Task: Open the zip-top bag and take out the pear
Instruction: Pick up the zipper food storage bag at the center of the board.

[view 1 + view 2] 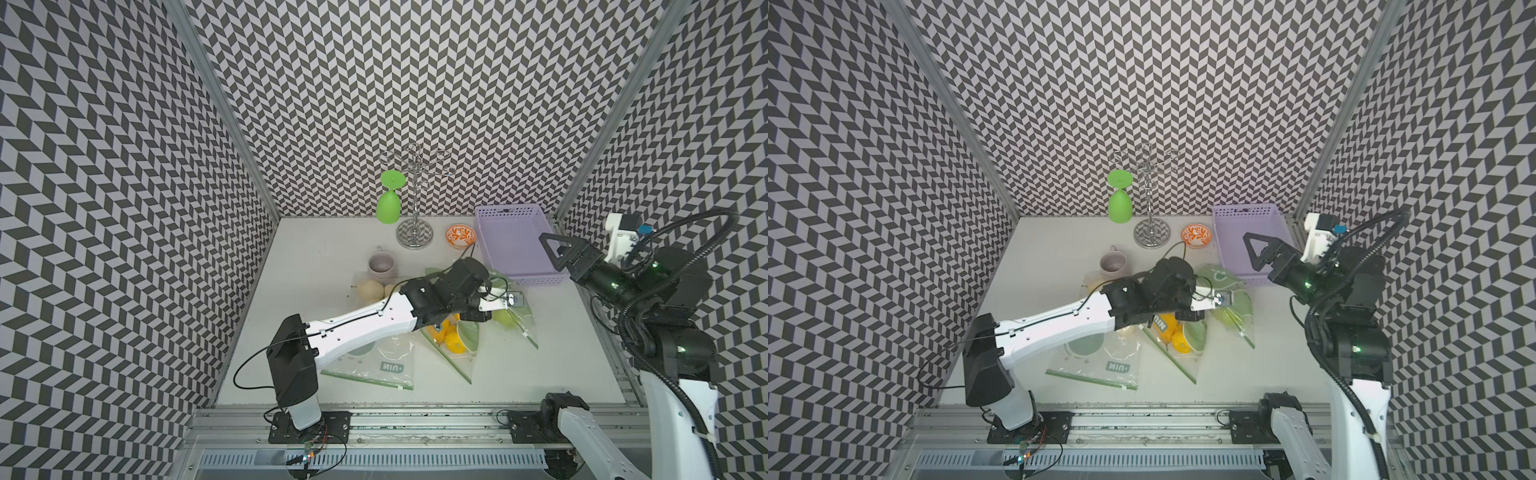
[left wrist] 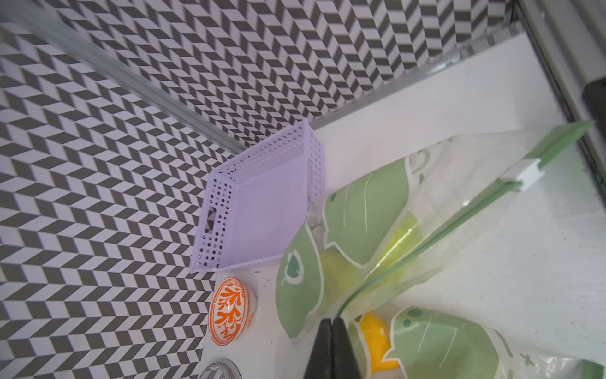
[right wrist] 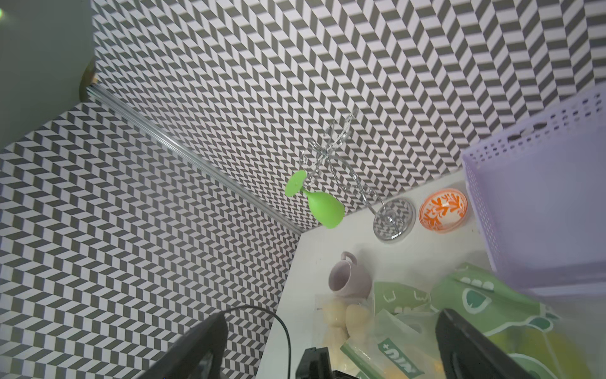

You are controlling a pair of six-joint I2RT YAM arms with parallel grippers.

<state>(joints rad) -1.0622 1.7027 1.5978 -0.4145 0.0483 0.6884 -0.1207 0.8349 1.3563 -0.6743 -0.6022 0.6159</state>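
A clear zip-top bag (image 2: 465,197) with green leaf prints lies right of the table's middle, seen in both top views (image 1: 521,328) (image 1: 1239,320). A yellow-green fruit, which I take for the pear (image 2: 337,272) (image 1: 504,318), shows through it. A white slider (image 2: 528,174) sits far along its green zip strip. My left gripper (image 2: 333,323) is shut on the bag's zip edge at the near end; in both top views the wrist (image 1: 453,286) hides its fingertips. My right gripper (image 1: 561,253) (image 3: 331,341) hangs open and empty over the basket's front right.
A purple basket (image 1: 509,212) stands at the back right, beside an orange patterned bowl (image 1: 460,236). A chrome rack (image 1: 414,232) holds a green glass (image 1: 389,208). A mug (image 1: 381,266), a bag of pale fruits (image 1: 371,289) and a bag with yellow fruit (image 1: 451,340) lie nearby.
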